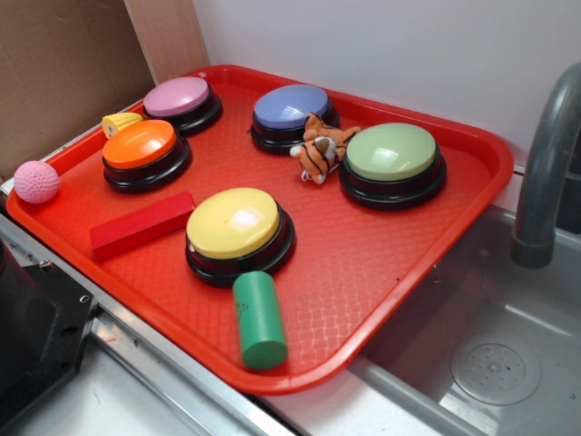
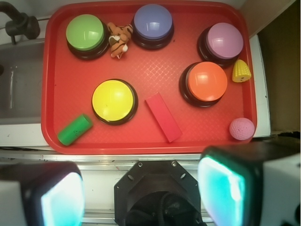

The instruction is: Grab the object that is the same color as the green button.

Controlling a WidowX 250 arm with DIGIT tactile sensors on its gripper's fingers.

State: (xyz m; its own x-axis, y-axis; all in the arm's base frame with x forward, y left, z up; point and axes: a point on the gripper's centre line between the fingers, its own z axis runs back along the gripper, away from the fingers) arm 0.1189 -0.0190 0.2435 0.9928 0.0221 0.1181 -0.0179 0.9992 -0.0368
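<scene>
The red tray (image 1: 472, 195) served as the landmark; the green cylinder (image 1: 259, 319) lay on its side inside the tray, near the tray's front rim at the sink-side corner, just beside the yellow button (image 1: 235, 229) and not quite touching its black base; in the wrist view the cylinder (image 2: 74, 129) sat tilted in the tray's lower-left corner. The green button (image 1: 392, 160) stood toward the tray's far sink-side corner, with a toy tiger (image 1: 319, 148) just beside it, between it and the blue button (image 1: 292, 114). A red block (image 1: 142, 224) lay on the tray at the yellow button's other side. The gripper (image 2: 141, 193) hung outside the tray past its front rim, holding nothing; its two fingers (image 2: 221, 186) stood wide apart, well clear of the cylinder.
</scene>
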